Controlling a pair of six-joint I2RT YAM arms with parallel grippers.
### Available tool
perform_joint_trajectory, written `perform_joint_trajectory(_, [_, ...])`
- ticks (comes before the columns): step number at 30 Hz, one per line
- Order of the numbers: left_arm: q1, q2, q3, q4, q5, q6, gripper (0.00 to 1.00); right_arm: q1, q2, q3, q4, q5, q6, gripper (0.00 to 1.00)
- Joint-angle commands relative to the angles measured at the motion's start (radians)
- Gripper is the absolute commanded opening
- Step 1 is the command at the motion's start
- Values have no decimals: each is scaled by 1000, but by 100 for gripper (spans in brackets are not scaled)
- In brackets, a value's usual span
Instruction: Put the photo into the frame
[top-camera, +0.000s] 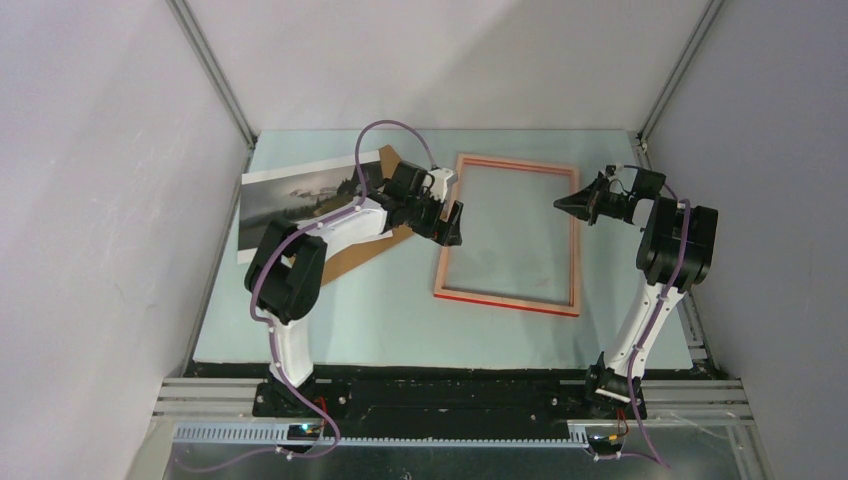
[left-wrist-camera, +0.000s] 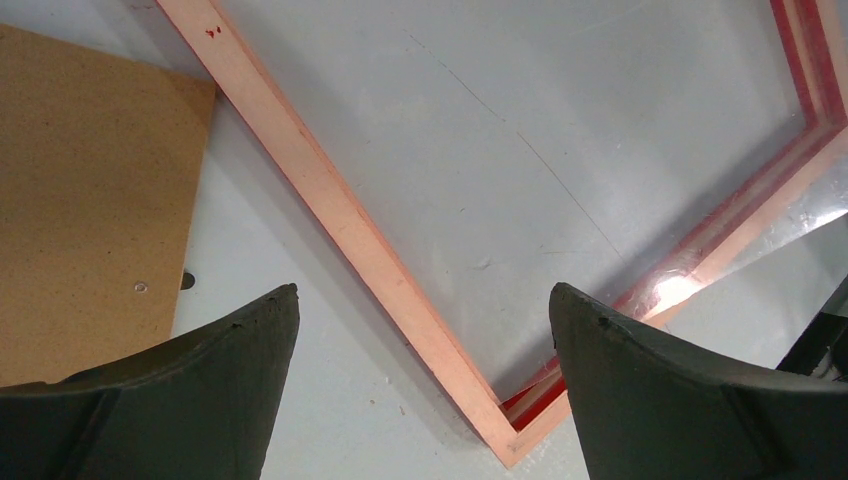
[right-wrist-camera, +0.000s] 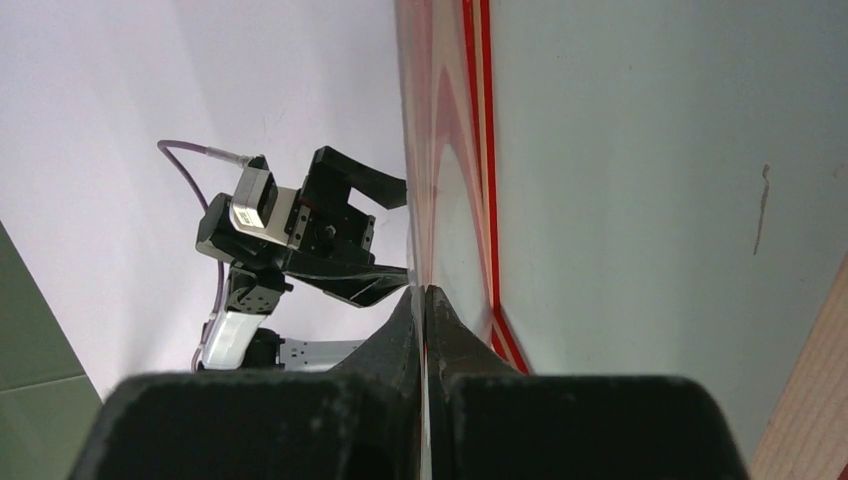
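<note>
Photo (top-camera: 290, 195) is being shown lying flat at the far left of the table (top-camera: 400, 320), its right end overlapping the brown backing board (top-camera: 360, 255). The frame (top-camera: 507, 299) is being shown wood-side up at mid-table. The left gripper (top-camera: 450, 228) is being held spread fully wide, gripping nothing, above the frame's left rail. The right gripper (top-camera: 562, 204) is being held pinched tight by the frame's right rail; contact cannot be told.

A robotics lab test cell: plain white panels (top-camera: 100, 200) enclose a pale green tabletop (top-camera: 400, 335), aluminium posts (top-camera: 215, 75) rise at 11 and 1 o'clock, and the left arm (top-camera: 290, 275) and right arm (top-camera: 675, 245) are bolted to a black base rail (top-camera: 450, 400) at 6 o'clock.
</note>
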Motion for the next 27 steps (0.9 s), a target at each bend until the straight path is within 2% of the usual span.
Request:
perform_joint_trajectory(1, [-5, -30, -1, 20, 4, 19, 100, 11, 9, 0, -40, -14, -46, 0])
perform_joint_trajectory(27, [-4, 13, 13, 20, -30, -15, 100, 12, 13, 0, -161, 10, -132, 0])
